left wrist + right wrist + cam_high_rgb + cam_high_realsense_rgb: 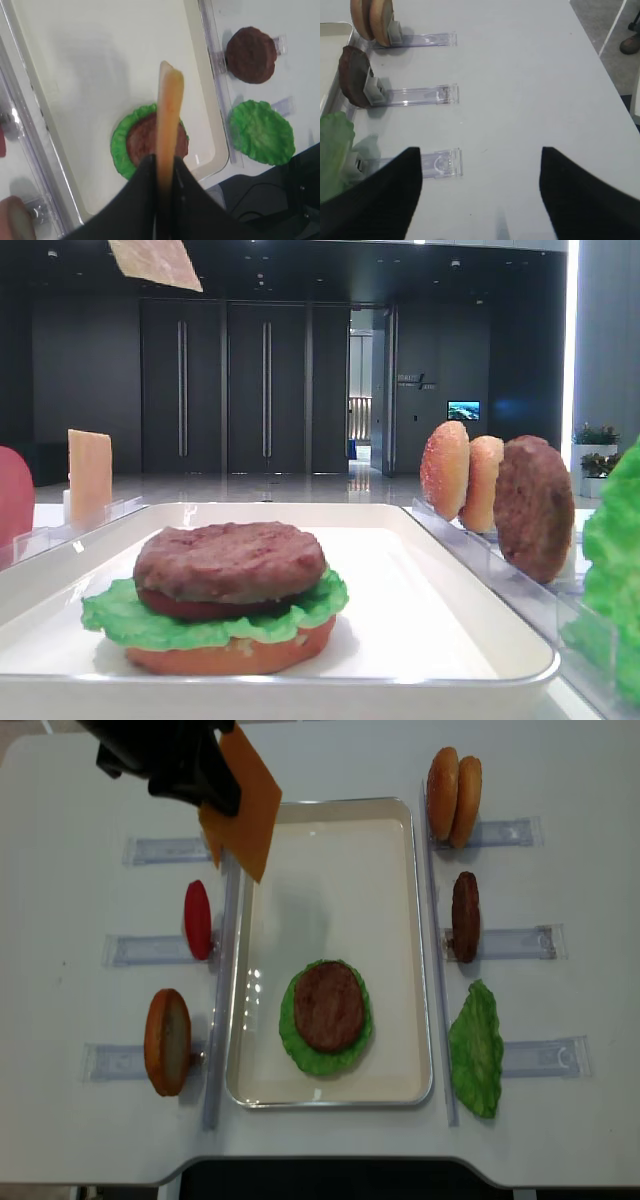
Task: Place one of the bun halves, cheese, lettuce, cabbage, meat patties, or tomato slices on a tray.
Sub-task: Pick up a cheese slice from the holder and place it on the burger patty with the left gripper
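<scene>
My left gripper (222, 788) is shut on a thin orange-tan cheese slice (248, 808), holding it in the air over the far left corner of the white tray (420, 920). In the left wrist view the cheese (169, 110) shows edge-on between the black fingers (145, 190), above the stack. On the tray sits a flat bun base (230, 655) with lettuce (125, 622), a tomato slice (185, 606) and a meat patty (230, 560) on top. My right gripper (480, 192) is open over bare table, nothing between its fingers.
Clear racks flank the tray. On the right stand two bun halves (453, 783), a patty (465, 915) and a lettuce leaf (475, 1048). On the left stand a tomato slice (198, 918), a bun half (166, 1040) and a second cheese slice (89, 472).
</scene>
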`<state>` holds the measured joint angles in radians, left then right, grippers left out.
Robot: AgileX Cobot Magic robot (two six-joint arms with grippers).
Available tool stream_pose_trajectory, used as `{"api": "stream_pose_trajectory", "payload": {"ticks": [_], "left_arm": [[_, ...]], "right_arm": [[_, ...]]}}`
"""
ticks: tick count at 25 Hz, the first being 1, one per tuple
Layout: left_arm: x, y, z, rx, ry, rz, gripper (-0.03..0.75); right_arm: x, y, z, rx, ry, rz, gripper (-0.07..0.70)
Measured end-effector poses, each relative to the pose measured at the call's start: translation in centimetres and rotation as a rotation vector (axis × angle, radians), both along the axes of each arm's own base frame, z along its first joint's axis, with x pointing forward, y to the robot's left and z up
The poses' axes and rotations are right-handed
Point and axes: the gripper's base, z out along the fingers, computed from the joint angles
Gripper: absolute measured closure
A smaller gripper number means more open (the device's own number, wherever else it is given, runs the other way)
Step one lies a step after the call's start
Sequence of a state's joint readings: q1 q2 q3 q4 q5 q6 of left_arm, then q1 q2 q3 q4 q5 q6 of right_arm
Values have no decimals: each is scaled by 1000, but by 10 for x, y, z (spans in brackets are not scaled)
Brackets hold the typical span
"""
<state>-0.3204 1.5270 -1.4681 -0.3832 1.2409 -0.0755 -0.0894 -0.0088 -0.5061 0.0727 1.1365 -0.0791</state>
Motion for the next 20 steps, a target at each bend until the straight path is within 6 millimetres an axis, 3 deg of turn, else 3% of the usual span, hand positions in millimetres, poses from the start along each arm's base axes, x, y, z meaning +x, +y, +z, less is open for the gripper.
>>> {"api": "stream_pose_trajectory", "payload": {"ticks": [6, 20], "left_arm": [[-28, 7, -29, -10, 44, -20, 683], [-55, -8, -104, -275, 100, -114, 684]], "right_arm": [[0, 0, 0, 0, 0, 0, 155], [0, 0, 0, 0, 0, 0, 155]]}}
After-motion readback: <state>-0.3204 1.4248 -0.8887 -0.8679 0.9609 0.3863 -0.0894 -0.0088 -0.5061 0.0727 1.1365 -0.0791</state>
